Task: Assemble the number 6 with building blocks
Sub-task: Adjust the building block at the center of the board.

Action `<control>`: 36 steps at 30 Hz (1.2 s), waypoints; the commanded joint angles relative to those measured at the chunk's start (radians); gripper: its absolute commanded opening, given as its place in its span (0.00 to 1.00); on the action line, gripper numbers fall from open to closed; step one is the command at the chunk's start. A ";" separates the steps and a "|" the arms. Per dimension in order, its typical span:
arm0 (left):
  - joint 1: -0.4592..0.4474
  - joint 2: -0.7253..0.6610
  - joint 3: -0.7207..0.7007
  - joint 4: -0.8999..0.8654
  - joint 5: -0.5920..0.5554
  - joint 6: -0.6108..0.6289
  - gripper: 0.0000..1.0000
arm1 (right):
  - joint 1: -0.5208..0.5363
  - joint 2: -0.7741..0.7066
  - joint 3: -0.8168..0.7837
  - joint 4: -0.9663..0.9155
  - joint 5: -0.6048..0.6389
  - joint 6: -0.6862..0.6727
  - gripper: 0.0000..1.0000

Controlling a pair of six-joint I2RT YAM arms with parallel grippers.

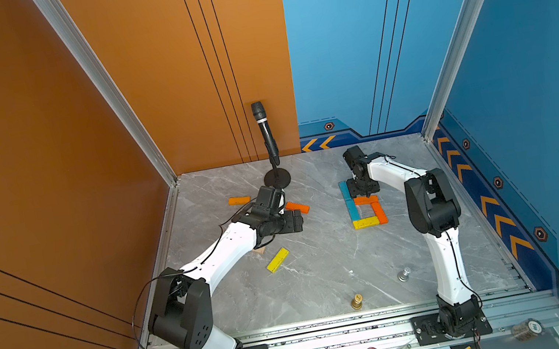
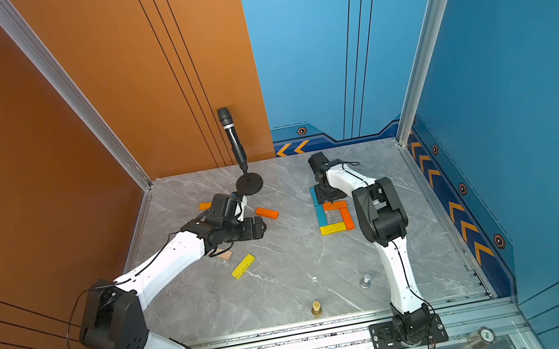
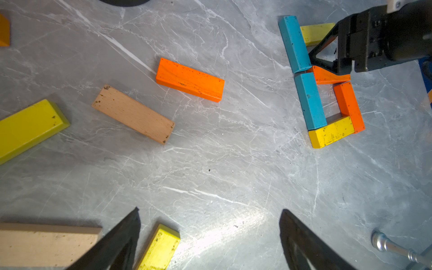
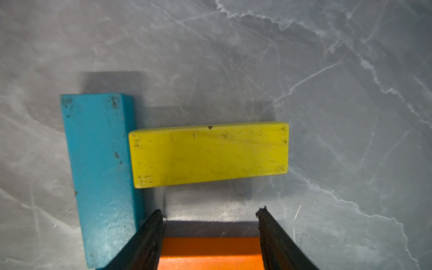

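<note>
The building blocks lie on the grey marble table point(image 1: 327, 276). Two blue blocks point(image 1: 349, 202), two orange blocks point(image 1: 379, 213) and a yellow block point(image 1: 366, 222) form a loop with a stem at the right. My right gripper point(image 4: 210, 212) points down over the loop's top and is part open at the orange block point(image 4: 210, 254) there. Just past it, a yellow block point(image 4: 209, 154) butts against the upper blue block point(image 4: 100, 163). My left gripper point(image 3: 210, 224) hovers open over bare table. Loose orange point(image 3: 189, 79), tan point(image 3: 133, 113) and yellow point(image 3: 161, 247) blocks lie around it.
A black microphone point(image 1: 266, 135) stands on a round base point(image 1: 277, 179) at the back. A gold chess piece point(image 1: 357, 301) and a silver one point(image 1: 403, 274) stand near the front edge. Another orange block point(image 1: 239, 200) lies at the back left.
</note>
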 commanded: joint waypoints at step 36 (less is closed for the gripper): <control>-0.017 -0.025 0.029 -0.022 -0.029 0.010 0.94 | -0.060 -0.125 0.008 0.014 -0.166 0.052 0.66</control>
